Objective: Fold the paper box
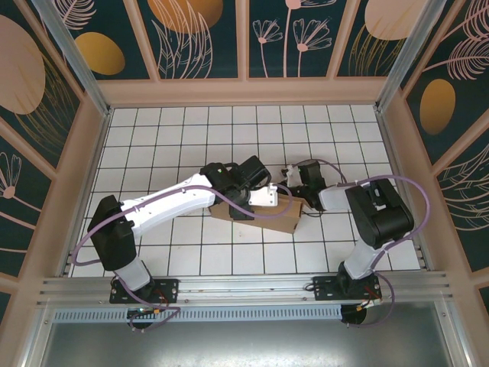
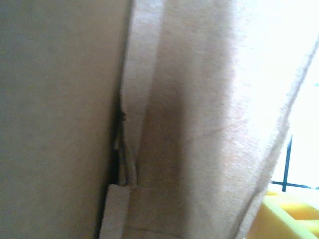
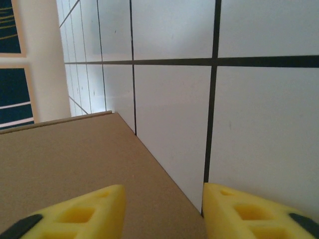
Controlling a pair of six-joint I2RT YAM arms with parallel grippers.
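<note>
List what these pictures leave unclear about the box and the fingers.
Top external: the left arm covers much of the paper box, hiding its flaps.
Left wrist: blurred cardboard; the left fingers are cut off by the corner, opening unclear.
Right wrist: the bottom edge cuts the right fingers; contact with the box unclear.

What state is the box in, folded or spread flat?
Folded: the box stands as a shallow brown block with a side wall showing, not a flat sheet.
</note>
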